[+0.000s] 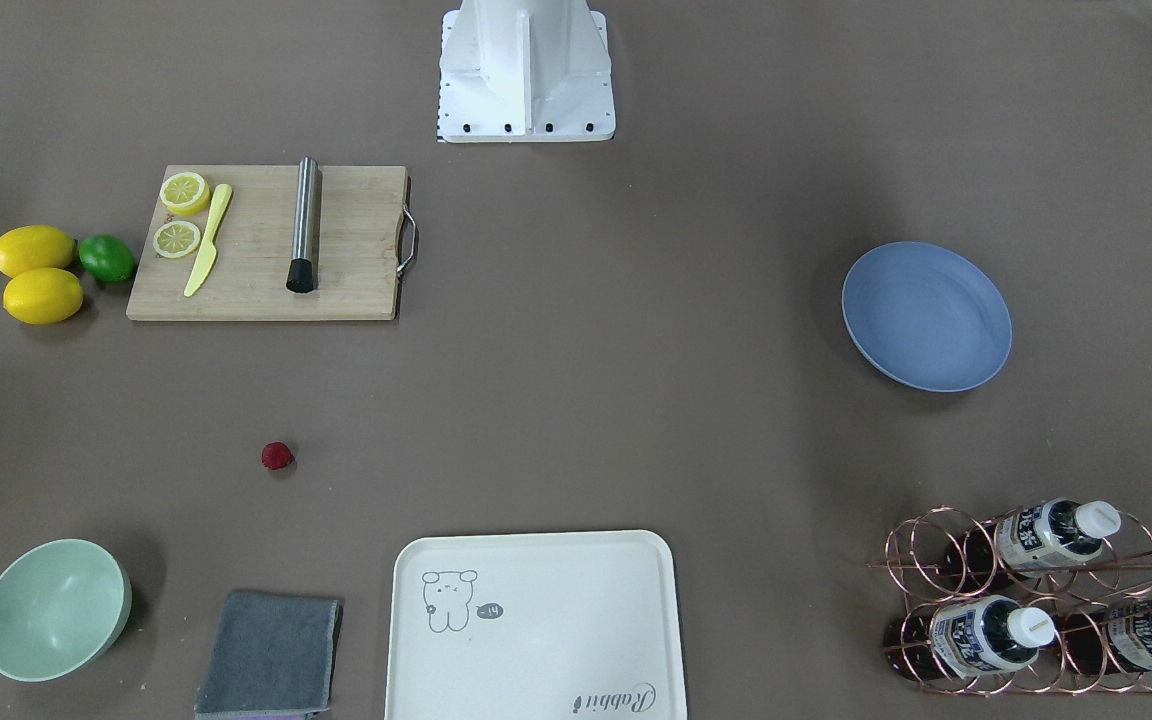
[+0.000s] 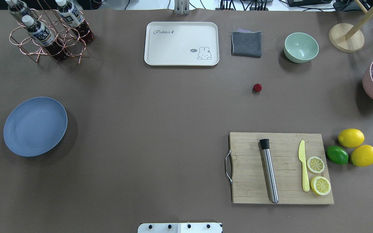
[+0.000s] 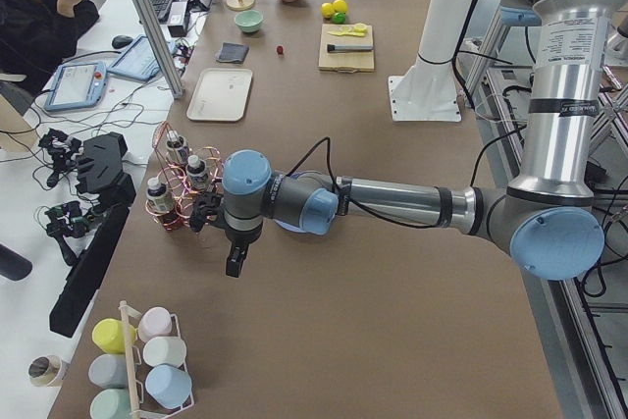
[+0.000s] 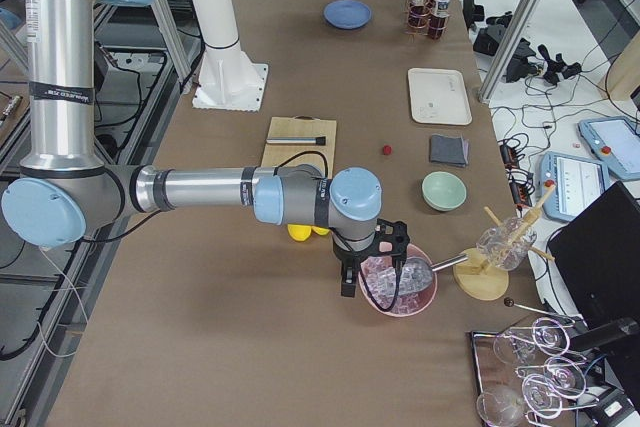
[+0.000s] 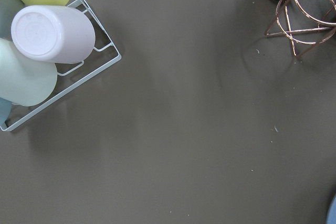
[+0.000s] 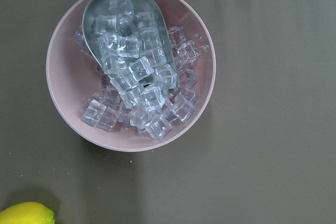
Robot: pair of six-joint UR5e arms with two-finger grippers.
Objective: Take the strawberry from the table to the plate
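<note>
The strawberry (image 1: 277,456) (image 2: 257,87) (image 4: 386,149) is a tiny dark-red berry lying alone on the brown table (image 1: 576,400), between the mint bowl and the cutting board. Far across the table rests the blue plate (image 1: 926,315) (image 2: 35,126) (image 4: 347,14), with nothing on it. My left gripper (image 3: 235,264) hangs beyond the plate, near the bottle rack, far from the berry. Over a pink bowl of ice hovers my right gripper (image 4: 351,266), some way from the berry. Both grippers show only in the side views, so I cannot tell whether either is open or shut.
A cutting board (image 2: 280,168) carries a steel rod, a yellow knife and lemon halves, with two lemons and a lime (image 2: 337,155) beside it. A cream tray (image 2: 181,43), grey cloth (image 2: 246,44), mint bowl (image 2: 301,47), bottle rack (image 2: 49,32), pink ice bowl (image 6: 131,66) and cup rack (image 5: 47,51) ring the table. A person (image 3: 39,7) sits at the side.
</note>
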